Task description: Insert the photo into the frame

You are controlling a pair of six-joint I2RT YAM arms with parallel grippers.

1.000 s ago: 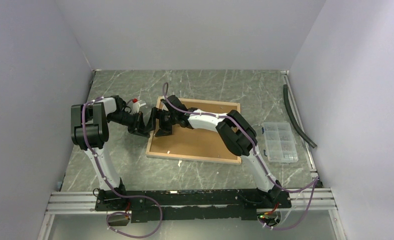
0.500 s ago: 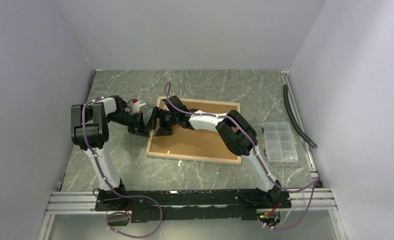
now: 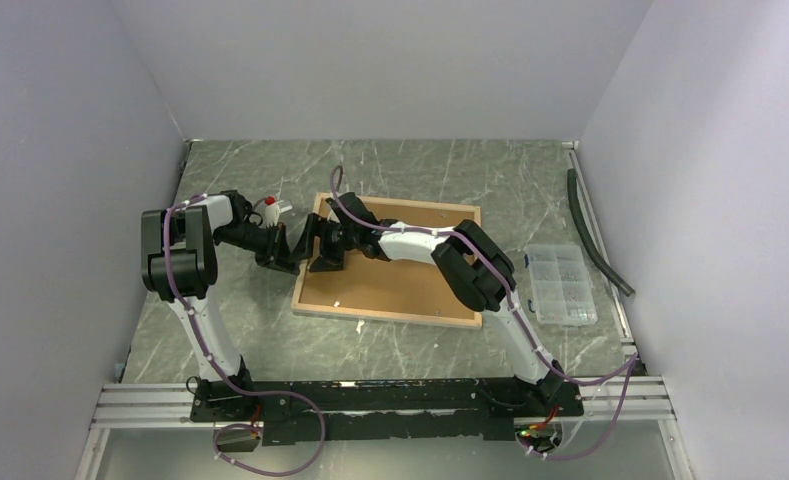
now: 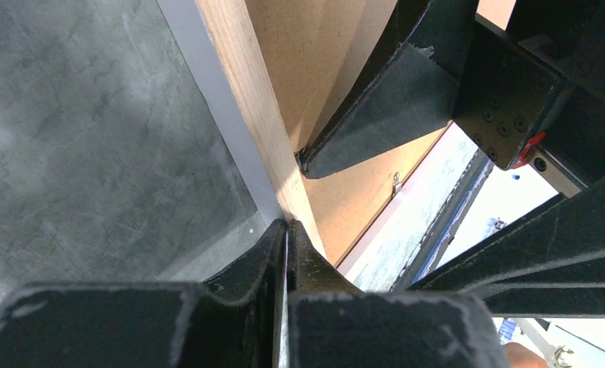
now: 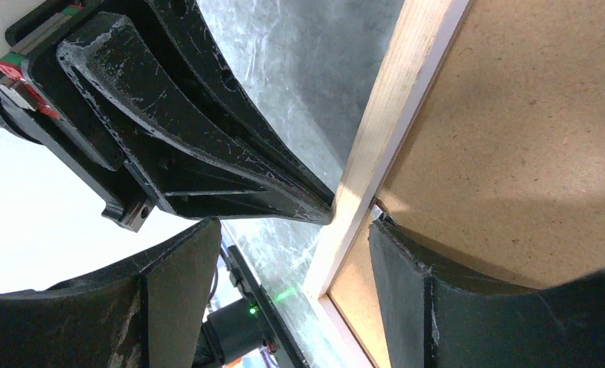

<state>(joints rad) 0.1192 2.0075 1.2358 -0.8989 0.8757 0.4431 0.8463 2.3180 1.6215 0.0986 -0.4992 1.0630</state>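
The table [image 3: 270,340] is seen carrying the frame [image 3: 390,316], which is laid back-up with its pale wood uppermost and its long axis running left to right across the top view. Its recess is filled by the brown backing board [image 3: 400,285]. The photo is not seen in any view (it may lie under the board, but that cannot be told).

Both arms are gathered at the frame's left short rail, which runs from near to far. The right gripper [image 5: 295,224] is held spread across that rail. One finger is kept outside it above the table, and the other is set inside, its tip at the seam where board meets wood. The left gripper [image 4: 287,228] is shown with its fingers pressed together and nothing visibly pinched, their joined tip touching the rail's outer face from the left.

The coming move is judged to turn on that seam. The board's edge lies just inward of the right inner finger, so the right arm is better placed to lift it, while the frame can be braced from outside by the left.
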